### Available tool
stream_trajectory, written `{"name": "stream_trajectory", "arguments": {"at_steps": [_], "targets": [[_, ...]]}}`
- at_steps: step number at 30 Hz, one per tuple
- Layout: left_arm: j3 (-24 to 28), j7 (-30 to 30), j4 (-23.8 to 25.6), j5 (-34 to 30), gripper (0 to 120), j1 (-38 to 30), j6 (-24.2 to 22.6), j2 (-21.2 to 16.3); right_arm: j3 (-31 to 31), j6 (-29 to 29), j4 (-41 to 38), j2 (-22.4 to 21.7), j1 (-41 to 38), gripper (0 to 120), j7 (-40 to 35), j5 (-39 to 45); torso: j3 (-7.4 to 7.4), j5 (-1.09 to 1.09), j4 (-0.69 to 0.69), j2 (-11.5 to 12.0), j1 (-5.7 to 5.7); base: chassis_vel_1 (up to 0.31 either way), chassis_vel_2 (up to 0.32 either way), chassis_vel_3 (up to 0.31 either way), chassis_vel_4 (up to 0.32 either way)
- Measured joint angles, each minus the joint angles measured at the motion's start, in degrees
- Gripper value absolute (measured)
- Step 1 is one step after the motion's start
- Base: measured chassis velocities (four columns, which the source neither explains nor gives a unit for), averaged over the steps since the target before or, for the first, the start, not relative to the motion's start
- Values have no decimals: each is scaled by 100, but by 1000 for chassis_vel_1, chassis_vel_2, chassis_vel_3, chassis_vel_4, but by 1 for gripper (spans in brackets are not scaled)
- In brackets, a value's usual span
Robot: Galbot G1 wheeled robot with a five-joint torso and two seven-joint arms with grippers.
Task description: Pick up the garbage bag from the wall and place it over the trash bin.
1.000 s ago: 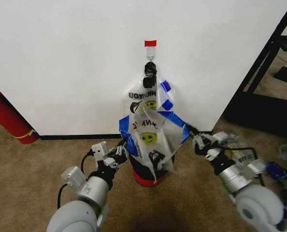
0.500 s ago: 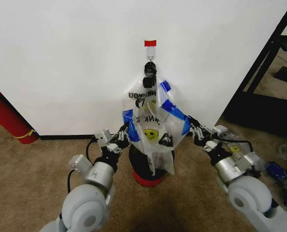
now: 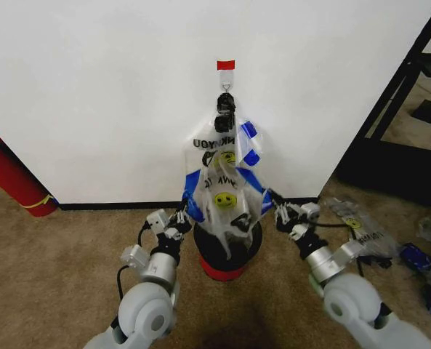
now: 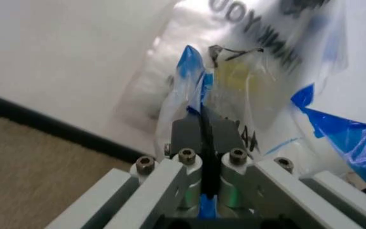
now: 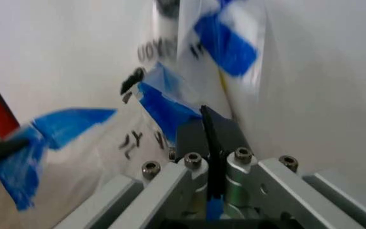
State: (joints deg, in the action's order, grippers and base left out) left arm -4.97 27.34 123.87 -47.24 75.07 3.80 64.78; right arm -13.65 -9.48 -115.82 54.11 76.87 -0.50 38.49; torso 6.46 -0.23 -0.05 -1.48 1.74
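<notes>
The bag [image 3: 224,200] hung stretched between the two grippers, just above the black bin [image 3: 226,256] that stood on the carpet [image 3: 55,254] close against the wall [image 3: 91,94]. Its smiley faced the robot and its lower part drooped into the mouth of the bin.

The left gripper [image 3: 184,216] was at the left side of the bag's rim, fingers pressed together on a blue patch; in the left wrist view the gripper [image 4: 203,125] had its two dark fingers closed flat on the blue-edged plastic, with the bag [image 4: 259,86] rising beyond them.

The right gripper [image 3: 275,209] was at the right side of the rim, level with the left, and likewise pinched the plastic. In the right wrist view the gripper [image 5: 207,126] had its fingers shut tight on the blue edge of the bag [image 5: 170,107].

Behind, farther up the wall, other smiley bags [image 3: 226,142] hung from a hook [image 3: 225,89] under a red tape strip [image 3: 225,65]. A red extinguisher [image 3: 8,174] leaned at the far left by the baseboard [image 3: 113,206].
</notes>
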Motion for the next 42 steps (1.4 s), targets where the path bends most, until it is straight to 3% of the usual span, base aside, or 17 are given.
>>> {"name": "stream_trajectory", "arguments": {"at_steps": [17,28,33,42], "targets": [[298,204,-154,400,0,522,-197,146,-310,-217,302,-41,812,0,91,-373,-1,1,-1,0,0,0,0,0,0],[77,602,512,156,0,694,-806,-263,-720,192,133,-124,1089,0,-59,-279,0,0,0,-1,0,0,0,0,0],[57,817,954,-30,0,787,-1272,-448,-903,694,-134,-220,1294,0,-162,-290,-1,0,-1,-1,0,0,0,0,0],[177,1003,1031,-39,0,1211,-1559,-503,-915,1179,-419,-254,1617,0,-400,-148,-1,0,1,-1,0,0,0,0,0]]}}
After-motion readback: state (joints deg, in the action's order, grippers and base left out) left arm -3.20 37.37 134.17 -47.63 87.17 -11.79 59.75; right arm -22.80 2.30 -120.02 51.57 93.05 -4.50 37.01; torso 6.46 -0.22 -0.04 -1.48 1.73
